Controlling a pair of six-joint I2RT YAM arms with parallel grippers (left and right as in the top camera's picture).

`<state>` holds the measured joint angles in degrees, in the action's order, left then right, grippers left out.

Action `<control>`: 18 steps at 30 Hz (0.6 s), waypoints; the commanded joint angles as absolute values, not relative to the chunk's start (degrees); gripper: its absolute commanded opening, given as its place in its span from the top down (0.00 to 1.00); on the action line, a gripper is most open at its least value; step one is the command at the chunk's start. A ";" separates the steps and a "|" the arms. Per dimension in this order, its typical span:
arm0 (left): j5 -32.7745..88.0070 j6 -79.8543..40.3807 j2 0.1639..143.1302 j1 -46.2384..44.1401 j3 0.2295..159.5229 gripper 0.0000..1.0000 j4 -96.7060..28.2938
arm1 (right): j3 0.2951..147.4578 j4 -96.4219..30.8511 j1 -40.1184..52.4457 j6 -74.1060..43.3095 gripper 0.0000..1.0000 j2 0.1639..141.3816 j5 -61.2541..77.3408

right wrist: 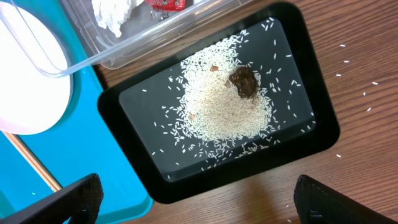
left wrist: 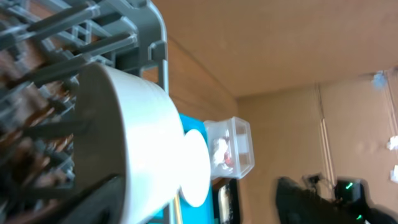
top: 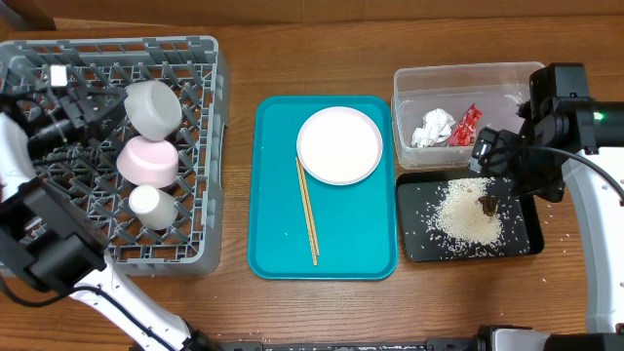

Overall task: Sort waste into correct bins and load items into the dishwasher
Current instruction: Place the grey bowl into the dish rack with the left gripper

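The grey dish rack (top: 210,146) at the left holds the pale bowl (top: 153,105) on its side, the pink-and-white bowl (top: 148,161) and the small white cup (top: 151,205). My left gripper (top: 100,111) is open beside the pale bowl (left wrist: 143,137); one dark finger (left wrist: 93,202) lies against its wall. The white plate (top: 339,144) and chopsticks (top: 307,210) lie on the teal tray. The clear tub (top: 458,76) holds the napkin (top: 434,127) and red wrapper (top: 465,124). The black tray (right wrist: 311,134) holds rice (right wrist: 217,106) and the brown scrap (right wrist: 244,82). My right gripper (right wrist: 199,208) is open and empty above it.
The teal tray (top: 278,244) sits in the middle between the rack and the bins. A few rice grains (right wrist: 354,81) lie scattered on the wooden table to the right of the black tray (top: 414,249). The right arm (top: 565,107) reaches over the tub's right end.
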<state>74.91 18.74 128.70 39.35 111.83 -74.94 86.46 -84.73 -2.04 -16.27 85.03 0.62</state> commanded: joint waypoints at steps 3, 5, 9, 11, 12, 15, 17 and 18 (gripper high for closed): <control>77.41 23.79 126.15 43.31 112.33 0.00 -80.07 | 87.22 -84.77 -2.00 -16.32 0.00 84.86 0.05; 74.89 24.69 123.22 43.88 112.33 0.00 -81.56 | 87.22 -85.03 -2.00 -16.32 0.00 84.86 0.03; 64.31 22.41 115.35 42.63 112.33 0.00 -82.41 | 87.22 -85.41 -2.00 -16.32 0.00 84.86 0.05; 58.50 18.59 111.57 40.88 112.31 0.00 -82.39 | 87.22 -85.45 -2.00 -16.32 0.00 84.86 0.03; 55.35 16.62 109.78 39.64 112.33 0.00 -82.50 | 87.22 -85.45 -2.00 -16.32 0.00 84.86 0.03; 45.34 8.75 104.79 33.78 112.31 0.00 -82.67 | 87.22 -85.45 -2.00 -16.34 0.00 84.86 0.05; 38.52 3.88 102.43 28.93 112.31 0.00 -83.64 | 87.22 -85.60 -2.00 -16.32 0.00 84.86 0.05; 35.57 2.04 101.58 26.24 112.31 0.00 -84.44 | 87.22 -85.67 -2.00 -16.32 0.00 84.86 0.05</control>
<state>49.60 11.18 103.90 32.05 111.94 -83.33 86.46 -85.65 -2.04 -16.27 85.03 0.62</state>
